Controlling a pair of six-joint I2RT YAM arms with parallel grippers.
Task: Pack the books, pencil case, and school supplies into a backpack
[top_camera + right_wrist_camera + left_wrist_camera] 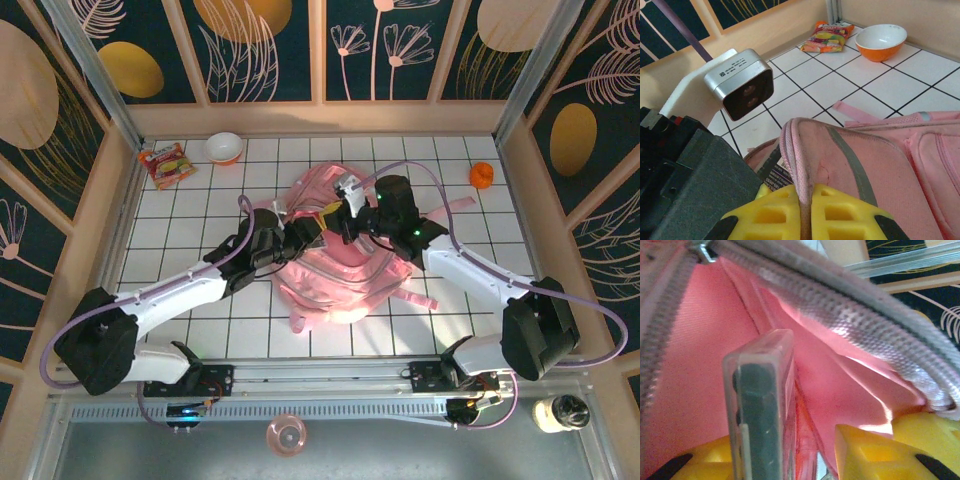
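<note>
L arm, white-and-black jointed unit, reaches fwd and inward from its near-edge base, wrist low approx mid-table. L gripper, w/ blocky yellow fingers, is part-open: fingers stand apart either side of an upright clear rectangular plastic case w/ dark contents, w/ a visible gap at one finger. R arm, same white-and-black build, bends at the elbow and angles inward, wrist close to the L wrist; R gripper, yellow ribbed fingers, is closed, tips pinching the rim of a soft pink fabric backpack.
</note>
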